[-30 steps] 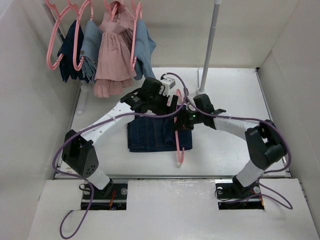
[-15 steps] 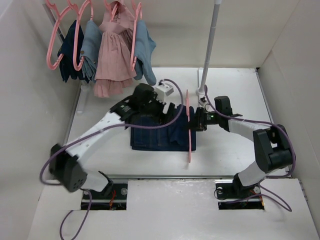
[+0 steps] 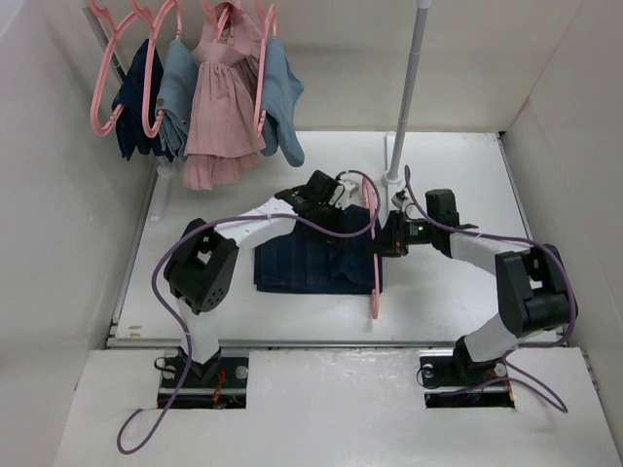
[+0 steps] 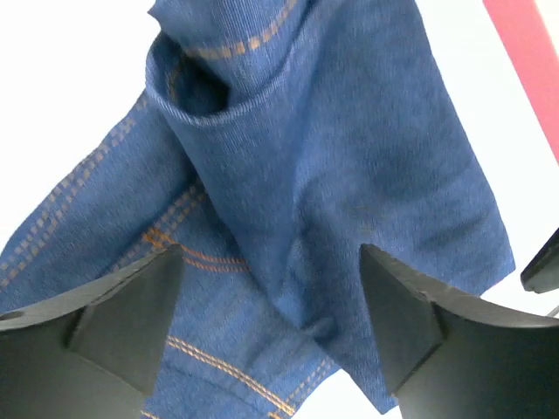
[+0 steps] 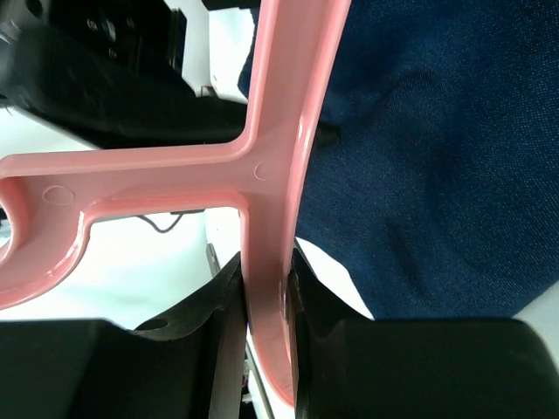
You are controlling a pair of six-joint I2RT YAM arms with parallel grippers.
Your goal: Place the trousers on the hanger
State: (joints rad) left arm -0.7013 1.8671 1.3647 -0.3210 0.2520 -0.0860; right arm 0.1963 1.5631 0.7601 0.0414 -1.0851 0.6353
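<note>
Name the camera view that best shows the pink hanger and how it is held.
Right wrist: the hanger fills the frame, its bar pinched by the right gripper. Top external shows it only edge-on, a thin pink line across the edge of the trousers. Left wrist catches just a pink strip at its top-right corner.

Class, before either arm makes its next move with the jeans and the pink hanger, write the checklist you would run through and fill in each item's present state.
1. Right gripper closed on the hanger: ok.
2. Left gripper open above the trousers: ok.
3. Left fingers gripping denim: not ok, nothing pinched yet.
4. Trousers draped over the hanger: not ok, they lie folded on the table.
5. Clearance between the two grippers: cannot tell, they sit close together.
</note>
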